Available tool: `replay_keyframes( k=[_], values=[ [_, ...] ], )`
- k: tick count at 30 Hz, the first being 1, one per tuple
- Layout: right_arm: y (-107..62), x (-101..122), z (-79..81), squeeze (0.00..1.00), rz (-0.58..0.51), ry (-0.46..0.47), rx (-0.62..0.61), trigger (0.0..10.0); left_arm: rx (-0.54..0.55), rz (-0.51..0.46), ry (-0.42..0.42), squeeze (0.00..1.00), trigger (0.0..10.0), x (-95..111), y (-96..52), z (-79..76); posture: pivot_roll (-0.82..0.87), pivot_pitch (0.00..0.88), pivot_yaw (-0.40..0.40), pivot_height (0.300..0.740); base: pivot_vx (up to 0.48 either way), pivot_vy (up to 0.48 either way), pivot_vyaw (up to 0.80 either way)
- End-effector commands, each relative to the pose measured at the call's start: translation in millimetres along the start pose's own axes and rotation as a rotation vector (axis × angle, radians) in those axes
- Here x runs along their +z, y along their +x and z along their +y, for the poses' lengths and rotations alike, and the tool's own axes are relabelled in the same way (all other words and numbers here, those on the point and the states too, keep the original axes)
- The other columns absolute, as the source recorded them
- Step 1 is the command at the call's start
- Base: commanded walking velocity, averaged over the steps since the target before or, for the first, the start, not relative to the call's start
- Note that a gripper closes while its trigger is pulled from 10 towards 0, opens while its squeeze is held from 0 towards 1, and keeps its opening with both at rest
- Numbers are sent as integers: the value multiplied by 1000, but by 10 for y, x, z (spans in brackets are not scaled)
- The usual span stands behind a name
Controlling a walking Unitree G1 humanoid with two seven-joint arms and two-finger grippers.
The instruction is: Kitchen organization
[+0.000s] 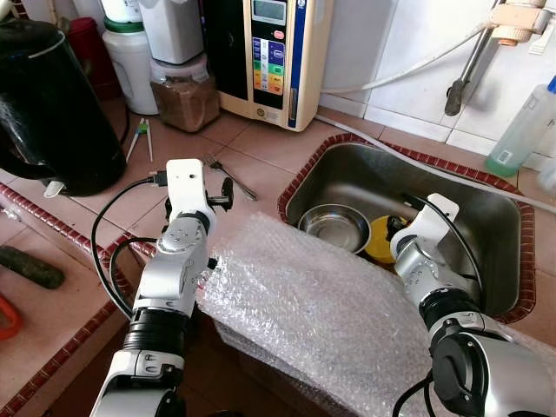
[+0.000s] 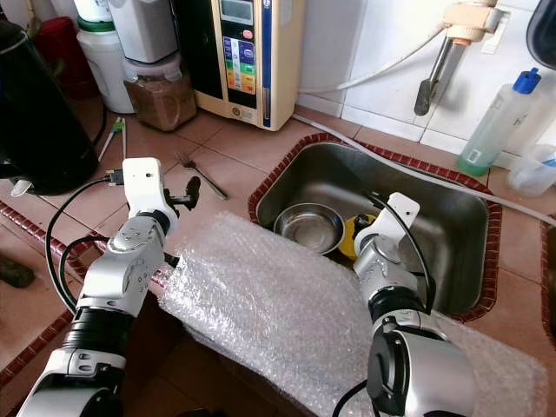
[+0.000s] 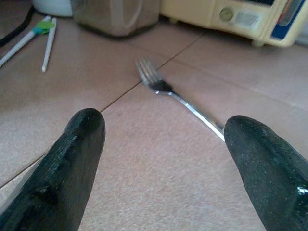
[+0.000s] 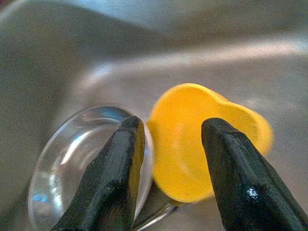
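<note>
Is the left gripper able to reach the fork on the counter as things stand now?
Probably yes. The left gripper is open and low over the tiles, and the fork lies just ahead between its fingers with nothing in the way.

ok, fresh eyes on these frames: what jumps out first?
A big crinkled sheet of clear bubble wrap drapes the counter edge between both arms. The right gripper hangs open in the steel sink over a yellow plastic cup; the left gripper is open near a silver metal fork.
</note>
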State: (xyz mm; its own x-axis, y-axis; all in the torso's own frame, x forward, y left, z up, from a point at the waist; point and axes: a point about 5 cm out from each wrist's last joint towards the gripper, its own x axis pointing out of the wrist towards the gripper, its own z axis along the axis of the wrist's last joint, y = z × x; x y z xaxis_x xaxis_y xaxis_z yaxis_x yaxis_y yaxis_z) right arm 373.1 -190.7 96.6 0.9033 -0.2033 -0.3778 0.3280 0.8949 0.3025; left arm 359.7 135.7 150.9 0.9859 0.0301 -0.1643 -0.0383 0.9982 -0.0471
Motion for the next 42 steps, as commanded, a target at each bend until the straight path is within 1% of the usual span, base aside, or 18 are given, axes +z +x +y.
replay_keyframes(
  k=[1,2,3,4,5,6,7,8,12,15,18,22,23,25,29,33,35,42],
  values=[
    [-5,97,160,1000,-49,-27,87,10000,10,26,4,737,10000,-6,26,22,67,58,13,740,0,0,0],
    [-12,126,224,1000,-69,-28,132,10000,13,33,-2,737,10000,-10,33,31,67,58,13,740,0,0,0],
    [-30,166,326,1000,-103,-43,196,10000,18,42,-19,125,10000,-9,51,51,65,57,15,740,0,0,0],
    [-45,192,394,1000,-125,-56,237,10000,22,48,-31,125,10000,-7,63,65,65,56,15,740,0,0,0],
    [-74,218,499,1000,-145,-33,313,10000,34,57,-45,0,10000,-2,84,88,64,54,17,740,0,0,0],
    [-108,240,596,1000,-167,-28,379,10000,45,69,-64,0,10000,4,109,111,63,53,18,740,0,0,0],
    [-192,252,772,1000,-202,-40,525,10000,65,92,-101,0,10000,15,154,151,55,50,22,740,0,0,0],
    [-192,252,772,1000,-202,-40,525,10000,65,92,-101,0,10000,15,154,151,55,50,22,740,0,0,0],
    [-372,238,981,1000,-263,-95,726,10000,72,109,-126,0,10000,55,227,169,45,49,25,740,0,0,0],
    [-449,217,1034,1000,-271,-111,793,10000,64,106,-123,0,10000,78,246,148,42,48,25,740,0,0,0],
    [-524,142,1052,1000,-286,-186,847,10000,53,130,-132,0,10000,55,276,104,29,47,29,740,0,0,0],
    [-640,29,1077,1000,-263,-200,913,10000,29,163,-135,0,10000,-1,309,68,-10,40,46,740,0,0,0],
    [-749,-64,1100,1000,-251,-239,969,10000,16,171,-129,0,10000,-6,329,30,-31,40,59,740,0,0,0],
    [-788,-100,1106,1000,-248,-257,985,10000,14,173,-127,0,10000,-1,337,16,-33,41,60,740,0,0,0],
    [-899,-219,1114,1000,-222,-255,1007,10000,-36,148,-148,0,10000,123,385,-110,-54,50,74,740,0,0,0],
    [-1028,-277,1166,1000,-218,-264,1068,10000,-78,150,-132,0,10000,174,406,-287,-69,54,84,740,0,0,0],
    [-1051,-276,1169,1000,-218,-258,1076,10000,-87,149,-131,0,10000,180,409,-315,-71,54,84,740,0,0,0],
    [-1172,-280,1103,1000,-194,-290,1097,10000,-121,221,-149,0,10000,30,389,-451,-93,55,82,740,0,0,0]
  ],
)
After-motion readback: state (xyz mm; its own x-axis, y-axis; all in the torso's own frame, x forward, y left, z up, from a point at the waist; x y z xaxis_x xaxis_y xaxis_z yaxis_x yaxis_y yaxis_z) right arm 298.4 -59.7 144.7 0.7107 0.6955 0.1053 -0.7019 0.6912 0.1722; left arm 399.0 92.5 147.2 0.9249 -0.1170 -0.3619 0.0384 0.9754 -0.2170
